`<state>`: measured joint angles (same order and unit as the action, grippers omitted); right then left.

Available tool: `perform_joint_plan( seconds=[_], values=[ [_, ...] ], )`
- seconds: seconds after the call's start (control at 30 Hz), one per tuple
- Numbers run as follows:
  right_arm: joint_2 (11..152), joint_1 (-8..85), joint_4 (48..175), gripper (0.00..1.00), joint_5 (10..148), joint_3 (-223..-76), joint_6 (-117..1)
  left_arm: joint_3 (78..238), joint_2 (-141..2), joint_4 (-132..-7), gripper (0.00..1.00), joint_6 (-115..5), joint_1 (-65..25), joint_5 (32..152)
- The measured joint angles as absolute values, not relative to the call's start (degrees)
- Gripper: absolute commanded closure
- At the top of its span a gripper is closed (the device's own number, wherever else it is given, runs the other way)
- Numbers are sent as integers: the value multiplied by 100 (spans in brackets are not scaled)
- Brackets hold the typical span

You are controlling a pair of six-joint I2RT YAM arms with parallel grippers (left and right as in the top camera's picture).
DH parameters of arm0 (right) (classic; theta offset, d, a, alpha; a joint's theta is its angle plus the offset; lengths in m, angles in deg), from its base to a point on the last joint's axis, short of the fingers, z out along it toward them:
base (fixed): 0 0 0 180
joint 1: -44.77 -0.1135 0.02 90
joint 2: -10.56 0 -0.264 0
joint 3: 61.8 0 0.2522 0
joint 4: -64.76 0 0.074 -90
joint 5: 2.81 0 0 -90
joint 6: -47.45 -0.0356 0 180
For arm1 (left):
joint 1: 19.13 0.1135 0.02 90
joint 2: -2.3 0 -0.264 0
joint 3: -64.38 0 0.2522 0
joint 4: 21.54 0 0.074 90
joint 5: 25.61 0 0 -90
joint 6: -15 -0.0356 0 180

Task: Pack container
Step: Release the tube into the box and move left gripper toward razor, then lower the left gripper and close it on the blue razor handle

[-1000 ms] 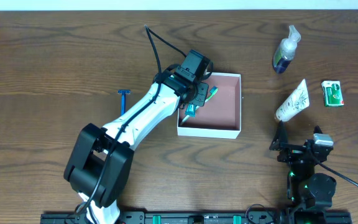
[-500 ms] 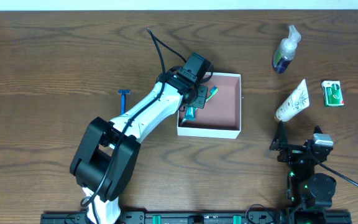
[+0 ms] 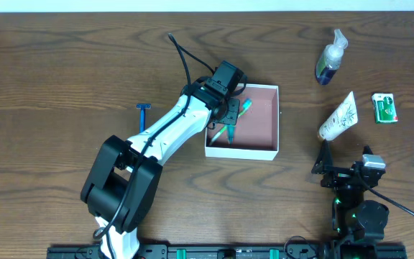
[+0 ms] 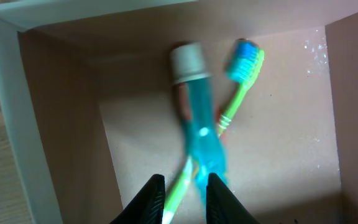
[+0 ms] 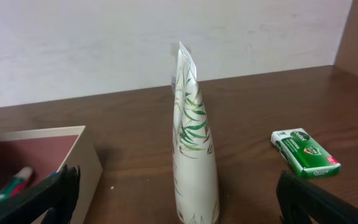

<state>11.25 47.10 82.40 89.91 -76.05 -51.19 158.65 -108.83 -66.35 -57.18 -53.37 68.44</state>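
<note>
White-walled and pink-brown inside, the container (image 3: 261, 119) sits mid-table. The left gripper (image 4: 184, 199) hangs over its 9 o'clock side, jaws a narrow slit apart and gripping nothing; only floor, a green handle and part of a teal tube show through the gap. The blurred teal tube (image 4: 201, 124) is dropping to the floor just past the fingertips, crossing a green toothbrush (image 4: 241, 81). At the container's 4 o'clock the right gripper (image 5: 176, 190) gapes wide and empty, facing a white tube (image 3: 338, 116). A green box (image 3: 384, 108) lies at that tube's 3 o'clock, a bottle (image 3: 330, 57) at 12. A razor (image 3: 144, 115) lies at the container's 9 o'clock.
</note>
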Motion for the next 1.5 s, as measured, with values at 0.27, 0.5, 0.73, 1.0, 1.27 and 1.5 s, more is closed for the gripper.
perform_joint_plan(
  seconds=[0.27,0.5,0.73,1.0,1.27,1.5],
  values=[
    [1125,4710,8240,1,8991,-7605,-5119,15865,-10883,-6635,76,-5718,-5337,6844],
    [1125,4710,8240,1,8991,-7605,-5119,15865,-10883,-6630,76,-5718,-5337,6844],
    [1125,4710,8240,1,8991,-7605,-5119,15882,-10667,-6637,76,-5744,-5337,6888],
    [1125,4710,8240,1,8991,-7605,-5119,16024,-9159,-7188,69,-5930,-5265,6613],
    [1125,4710,8240,1,8991,-7605,-5119,16149,-8538,-8490,69,-6072,-4200,5555],
    [1125,4710,8240,1,8991,-7605,-5121,15823,-8929,-8543,69,-6612,-2954,5800]
  ],
)
